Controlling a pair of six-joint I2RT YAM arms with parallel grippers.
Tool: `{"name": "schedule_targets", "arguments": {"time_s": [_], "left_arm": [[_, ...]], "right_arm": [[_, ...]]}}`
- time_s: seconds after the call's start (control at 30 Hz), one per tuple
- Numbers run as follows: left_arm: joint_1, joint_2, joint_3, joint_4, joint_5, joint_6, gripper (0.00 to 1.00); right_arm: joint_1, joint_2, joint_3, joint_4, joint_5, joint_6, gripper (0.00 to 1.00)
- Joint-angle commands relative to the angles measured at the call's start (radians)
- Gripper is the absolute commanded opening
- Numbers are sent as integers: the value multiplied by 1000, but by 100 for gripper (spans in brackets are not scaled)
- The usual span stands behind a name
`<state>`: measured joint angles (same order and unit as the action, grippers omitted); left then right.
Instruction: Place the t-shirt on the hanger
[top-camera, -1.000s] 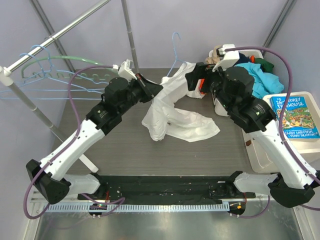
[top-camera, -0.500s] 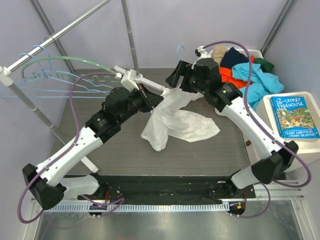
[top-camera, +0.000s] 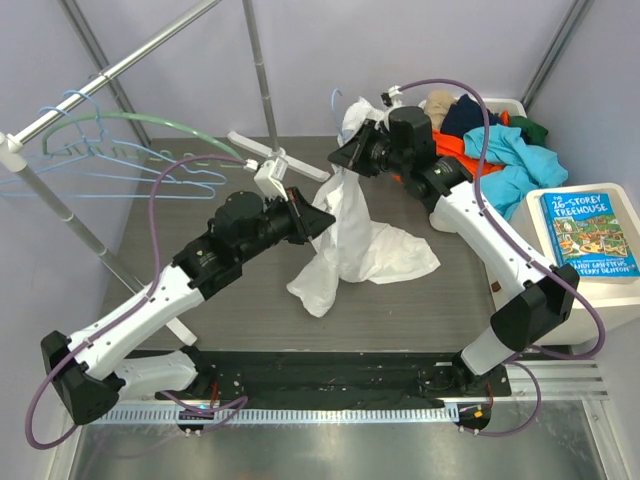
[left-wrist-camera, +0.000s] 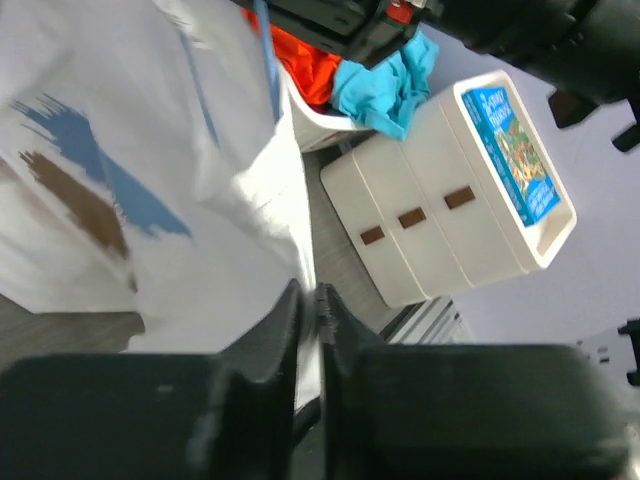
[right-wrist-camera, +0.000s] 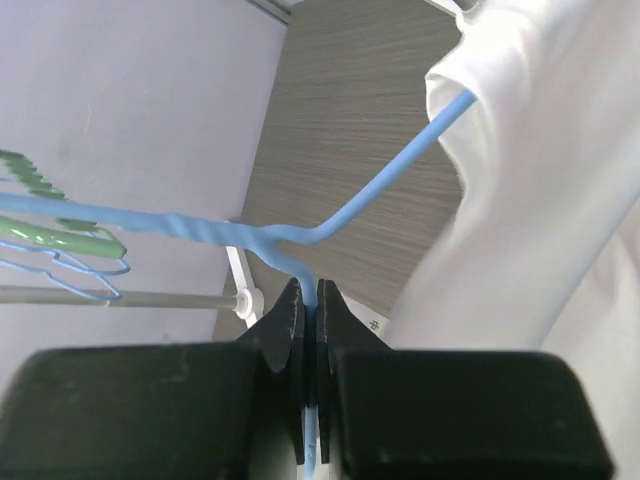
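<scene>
Gripping hard with the right gripper (right-wrist-camera: 308, 300) here: clamped fully together on the thin light-blue wire hanger (right-wrist-camera: 400, 165), right under its twisted neck. Holding that hanger aloft at the back of the grey wood-grain table (top-camera: 430, 310), hook up. Draped from it, the white short-sleeved t-shirt (top-camera: 345, 215), with one wire arm running into the fabric and the lower part trailing onto the tabletop in a crumpled heap. Pinching from the other side with the left gripper (top-camera: 318, 222), closed down to almost nothing, apparently on a fold of that white fabric, though hard to confirm with so little showing between the fingers. Showing close to that wrist camera: the blue-and-brown chest print (left-wrist-camera: 90, 180). Off to the right, a heap of orange and turquoise garments (top-camera: 500, 150), plus a white drawer box (left-wrist-camera: 430, 215) carrying a colourful book (top-camera: 590, 232).
</scene>
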<state>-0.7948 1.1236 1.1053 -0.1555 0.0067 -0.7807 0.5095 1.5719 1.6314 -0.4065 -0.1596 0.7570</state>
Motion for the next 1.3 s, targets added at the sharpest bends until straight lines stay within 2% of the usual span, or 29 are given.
{"name": "schedule_targets", "arguments": {"time_s": [0.0,0.07,0.17,0.2,0.3,0.47,0.63,0.8,0.9,0.93,1.03,1.07,1.1,1.17,1.2,1.27], "left_arm": [[-3,-94,-18,117,93,116,37],[2,-142,-41,126,111,165,46],[6,-165,-44,117,154,178,48],[9,-162,-42,129,217,178,47],[9,-142,-48,180,263,126,42],[9,-68,-44,243,259,55,34],[8,19,-16,347,340,-34,32],[-3,48,-9,369,338,-72,27],[-4,48,-12,367,320,-87,13],[-4,44,-12,370,319,-91,0],[-3,39,5,353,283,-115,0],[0,36,16,337,232,-120,0],[6,33,28,311,213,-121,0],[38,39,82,287,179,-127,0],[51,42,102,269,153,-132,0],[77,64,164,252,125,-137,0]], "right_arm": [[-20,-59,-14,100,-171,-61,1],[-22,-108,-63,124,-236,-74,1],[-23,-164,-126,173,-299,-65,1],[-22,-173,-137,182,-329,-53,1],[-22,-200,-163,198,-362,-35,1],[-20,-222,-176,221,-412,-7,1],[-2,-222,-173,244,-454,21,1],[43,-207,-166,281,-474,36,1],[64,-185,-148,290,-475,42,1],[69,-179,-133,291,-477,44,1],[80,-156,-99,276,-465,35,1],[80,-153,-88,264,-430,25,6],[75,-150,-67,240,-414,10,26],[66,-151,-51,222,-394,-19,42],[52,-153,-44,201,-382,-27,61],[34,-168,-30,186,-351,-53,76]]}}
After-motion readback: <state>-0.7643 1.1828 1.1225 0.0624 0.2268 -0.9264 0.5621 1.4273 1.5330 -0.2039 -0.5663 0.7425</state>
